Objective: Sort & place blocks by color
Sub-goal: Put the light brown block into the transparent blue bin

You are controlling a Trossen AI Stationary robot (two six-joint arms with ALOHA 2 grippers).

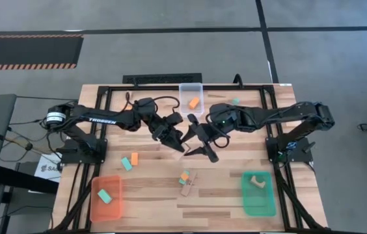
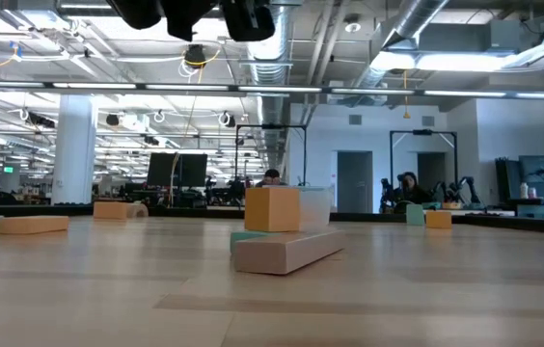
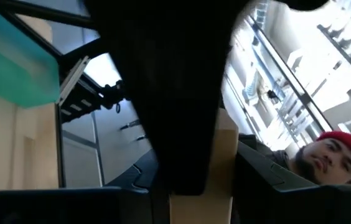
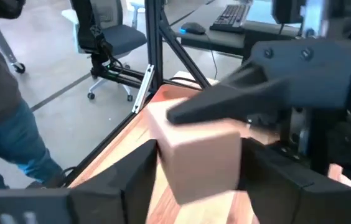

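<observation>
- High view: both arms meet mid-desk (image 1: 170, 201); left hand (image 1: 172, 132) and right hand (image 1: 200, 144) close together, likely a handover. Loose blocks (image 1: 187, 180) lie nearer the front; teal block (image 1: 104, 195) in orange tray (image 1: 120, 201), tan block (image 1: 256, 182) in green tray (image 1: 260, 207).
- Low view: orange block (image 2: 272, 208) sits atop a teal block, behind a tan wooden bar (image 2: 286, 253), matte, square-edged.
- Left wrist view: tan block (image 3: 216, 163) between dark fingers (image 3: 169, 112); grip unclear.
- Right wrist view: right hand (image 4: 197, 165) closing on smooth tan block (image 4: 200, 152).

Orange, teal, tan blocks (image 1: 187, 181) scattered on table; some in trays; one held mid-air.
</observation>
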